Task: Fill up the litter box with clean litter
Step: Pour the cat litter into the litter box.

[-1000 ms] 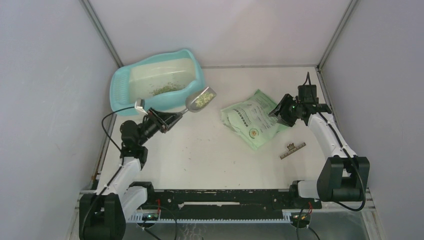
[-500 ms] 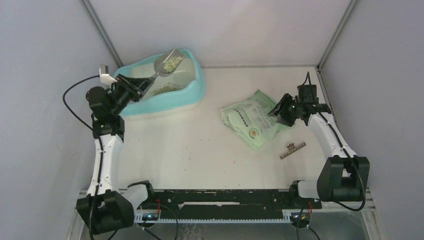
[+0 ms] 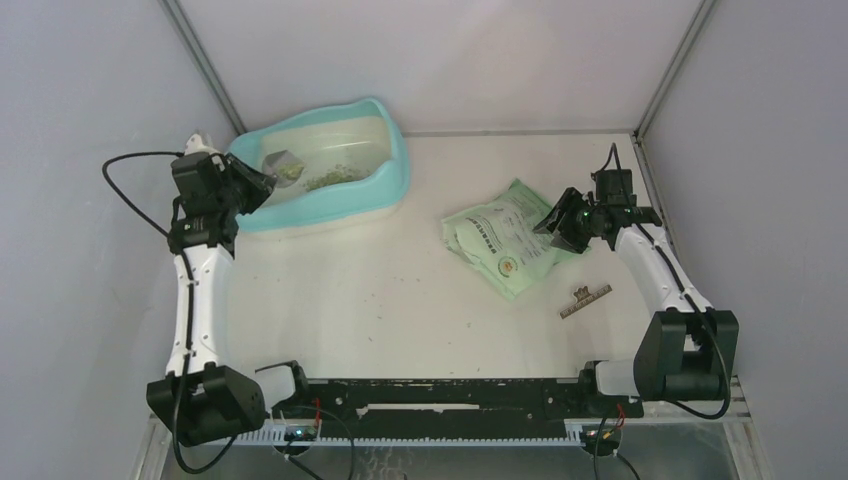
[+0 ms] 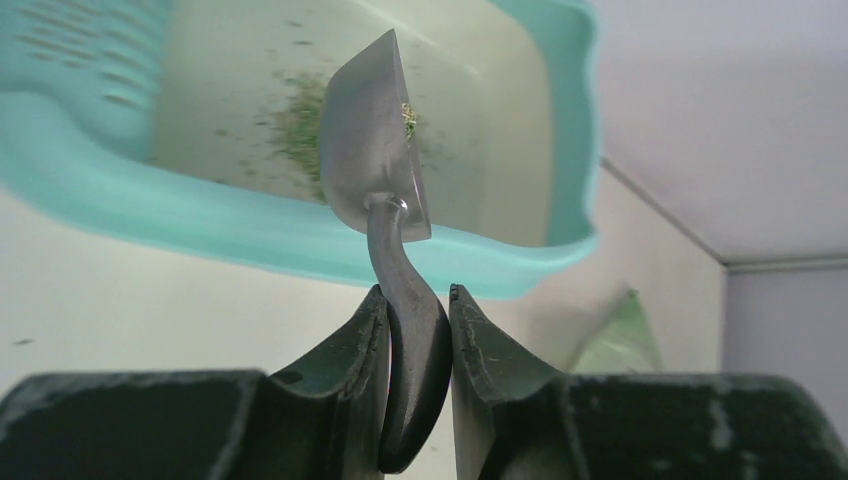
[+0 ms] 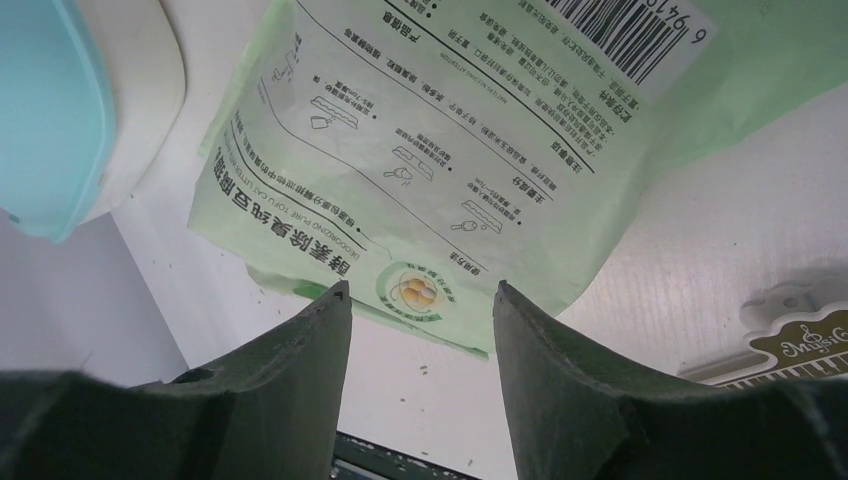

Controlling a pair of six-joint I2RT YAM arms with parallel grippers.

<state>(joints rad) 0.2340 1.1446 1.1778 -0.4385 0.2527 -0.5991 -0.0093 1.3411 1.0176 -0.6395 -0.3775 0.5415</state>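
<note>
1. Top external view: the litter box (image 3: 398,165) sits at the far corner of the surface (image 3: 400,300). A second ago the loaded scoop (image 3: 283,165) was low, just outside the box's near rim. Half a second ago it was lifted above the box's middle. Now it is held up above the box, near the slotted ledge (image 3: 245,178).
2. Left wrist view: the left jaws are closed tight on the scoop's handle, and the bowl (image 4: 372,130) is turned nearly edge-on over the box's pale floor. Some litter is still in the bowl, so this load is not yet fully tipped out.
3. That reads as one more delivery under way. The next step is probably to finish tipping this load into the box.
4. Inside the litter box, the litter (image 3: 335,177) is a thin, scattered patch about mid-floor. Most of the cream floor is bare, so the fill is far from done and many more loads are needed.
5. Well apart from the litter box, off its plain end, the green bag (image 3: 500,240) lies flat. Whether litter is left in it cannot be told.
6. Right jaws have not moved across the three moments. They are spread open above the bag's printed face (image 5: 430,150), gripping nothing.
7. Farther from the litter box, beyond the bag, a small clip (image 3: 585,298) lies on the surface.
</note>
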